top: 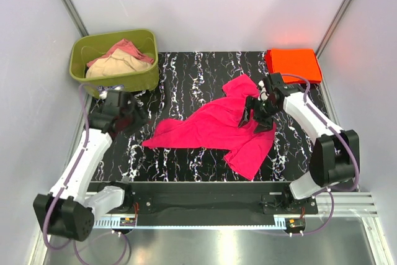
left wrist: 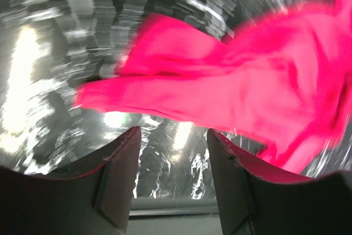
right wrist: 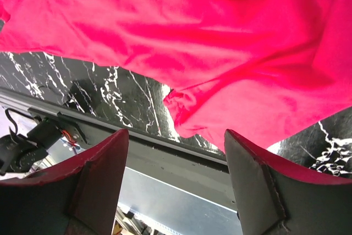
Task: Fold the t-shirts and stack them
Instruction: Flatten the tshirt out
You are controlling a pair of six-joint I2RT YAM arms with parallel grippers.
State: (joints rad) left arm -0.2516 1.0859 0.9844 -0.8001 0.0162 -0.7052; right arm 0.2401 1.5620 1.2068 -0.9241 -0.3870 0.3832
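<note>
White walls closed in a black marble-patterned table [top: 186, 72] in the overhead view. An olive-green tub [top: 144, 77] stood at its far left corner with pale and pinkish cloths [top: 121, 59] heaped inside. The orange-red t-shirt [top: 293, 64] lay folded flat at the far right corner. The hot pink t-shirt [top: 211, 130] sprawled unfolded and rumpled across the middle of the table, with one sleeve pointing toward the far edge and the other reaching toward the near right. The left gripper [top: 133, 116] hung above bare table just left of the pink cloth's left tip, apart from it. The right gripper [top: 254, 116] hovered over the shirt's right side, near the far sleeve.

From the left wrist, the picture was blurred. The left gripper's fingers [left wrist: 118, 174] stood spread with nothing between them, only glossy table showing in the gap. The hot pink t-shirt [left wrist: 247, 81] filled the upper right, its nearest edge beyond the fingertips.

From the right wrist, the right gripper's fingers [right wrist: 258, 174] were wide apart and held nothing. The hot pink t-shirt [right wrist: 192, 26] covered the upper part of the frame, a bunched fold of its edge lying beyond the gap. A strip of the table [right wrist: 110, 94] and its dark front rail [right wrist: 181, 166] showed beneath the cloth.
</note>
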